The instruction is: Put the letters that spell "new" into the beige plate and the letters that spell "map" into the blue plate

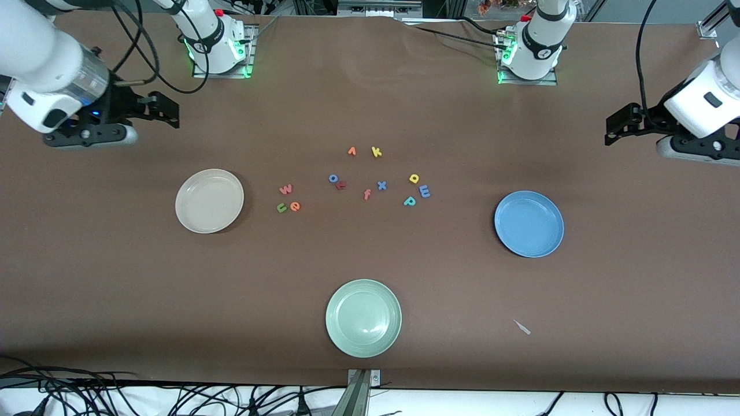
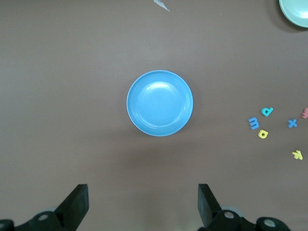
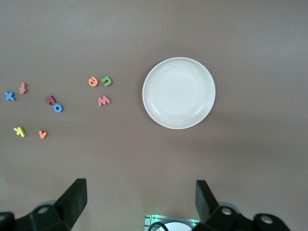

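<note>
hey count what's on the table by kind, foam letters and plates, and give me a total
Foam letters: 12, such as the pink w and the blue m
Plates: 3, namely the beige plate, the blue plate, the pale green plate
Total: 15

Even, fairly bright overhead light falls on the brown table (image 1: 370, 277), which reads matte with no hot spots. Shadows are soft and short: a faint dark crescent hugs the beige plate (image 1: 209, 200) on the side toward the left arm's end, and the blue plate (image 1: 529, 223) shows a similar thin one. The pale green plate (image 1: 363, 326) carries a small whitish sheen on its glazed inside; in the left wrist view the blue plate has a mild gleam too. Green indicator lights glow at both arm bases. The foam letters look sharp enough in the front view.
</note>
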`<state>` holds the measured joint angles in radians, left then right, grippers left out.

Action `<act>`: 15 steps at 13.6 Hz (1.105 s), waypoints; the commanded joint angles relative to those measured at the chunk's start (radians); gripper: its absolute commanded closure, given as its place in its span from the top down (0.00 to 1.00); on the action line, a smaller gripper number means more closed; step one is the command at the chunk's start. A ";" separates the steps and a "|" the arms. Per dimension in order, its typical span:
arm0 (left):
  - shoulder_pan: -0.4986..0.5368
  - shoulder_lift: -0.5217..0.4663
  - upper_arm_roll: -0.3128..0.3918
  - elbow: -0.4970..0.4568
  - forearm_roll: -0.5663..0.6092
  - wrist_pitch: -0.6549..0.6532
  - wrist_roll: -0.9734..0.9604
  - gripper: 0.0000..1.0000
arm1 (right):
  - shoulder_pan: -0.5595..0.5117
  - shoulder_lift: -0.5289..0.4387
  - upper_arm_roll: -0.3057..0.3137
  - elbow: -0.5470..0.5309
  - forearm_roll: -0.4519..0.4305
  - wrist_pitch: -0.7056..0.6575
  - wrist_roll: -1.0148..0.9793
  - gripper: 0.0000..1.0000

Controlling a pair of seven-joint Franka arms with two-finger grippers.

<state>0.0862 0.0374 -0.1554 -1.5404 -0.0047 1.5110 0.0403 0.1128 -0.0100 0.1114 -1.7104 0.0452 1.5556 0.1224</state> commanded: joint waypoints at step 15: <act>0.010 0.009 -0.007 0.026 -0.008 -0.038 0.001 1.00 | 0.001 -0.013 0.280 -0.506 0.008 0.561 0.049 1.00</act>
<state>0.0923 0.0386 -0.1572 -1.5370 -0.0047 1.4910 0.0403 0.1200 -0.0051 0.3591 -2.1333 0.0452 2.0328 0.1645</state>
